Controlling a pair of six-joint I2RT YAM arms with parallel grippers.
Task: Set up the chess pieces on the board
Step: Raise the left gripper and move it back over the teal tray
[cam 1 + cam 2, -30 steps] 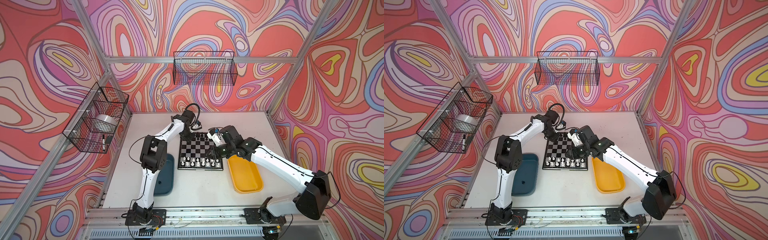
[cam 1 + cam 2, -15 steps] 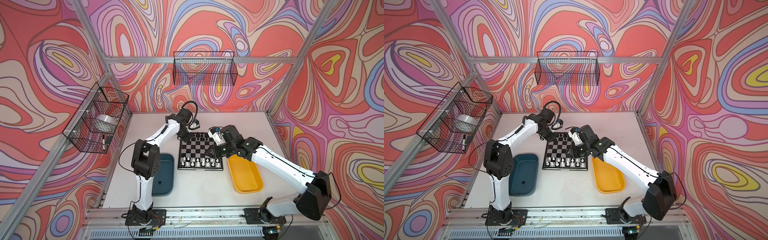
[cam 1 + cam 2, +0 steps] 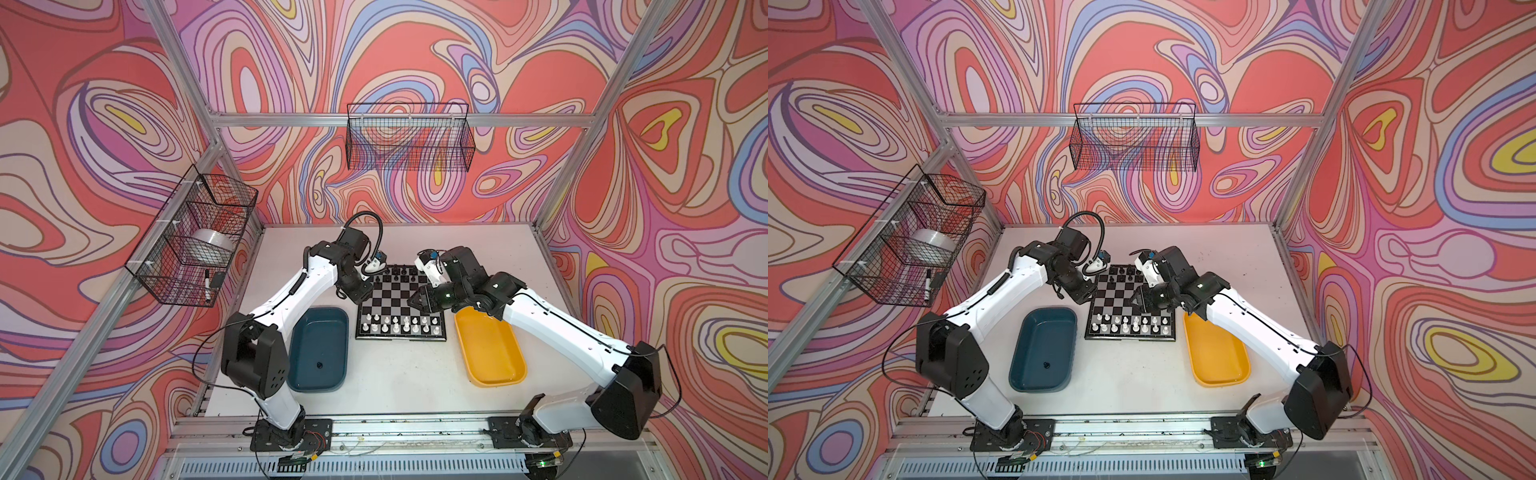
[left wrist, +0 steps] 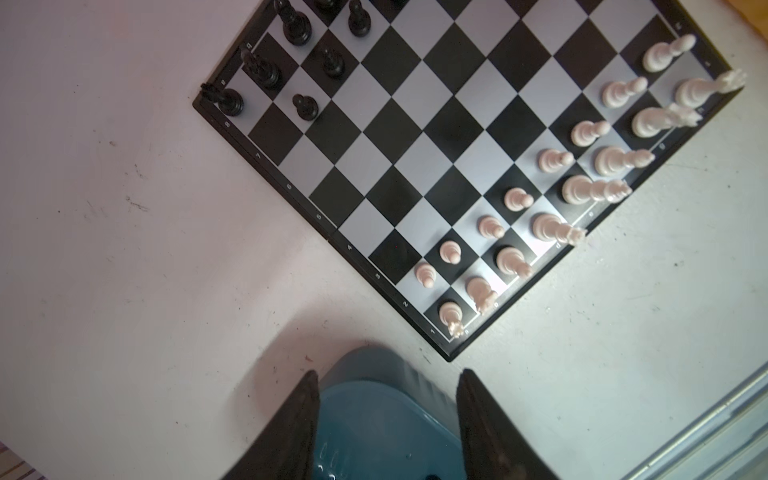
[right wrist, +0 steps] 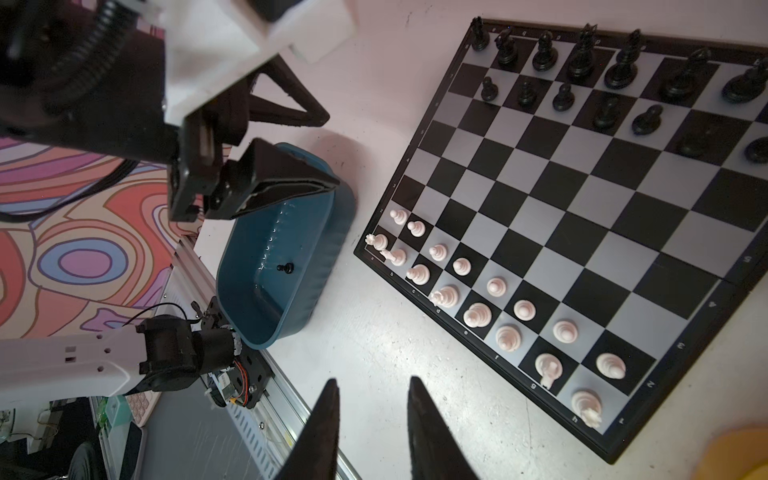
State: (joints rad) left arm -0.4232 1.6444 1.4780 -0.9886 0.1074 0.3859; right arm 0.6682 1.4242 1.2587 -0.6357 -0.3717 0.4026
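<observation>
The board lies mid-table. White chess pieces fill its two near rows. Black chess pieces stand along the far rows. One black pawn lies in the teal tray. My left gripper hangs open and empty over the tray's far end, beside the board's left edge. My right gripper hovers above the board's right side, its fingers slightly apart with nothing between them.
A yellow tray sits right of the board, partly under my right arm. Wire baskets hang on the back wall and the left wall. An aluminium rail runs along the table's front edge.
My left gripper has drawn back from the board's far left corner toward the teal tray and opened wider. The right arm has barely moved.
</observation>
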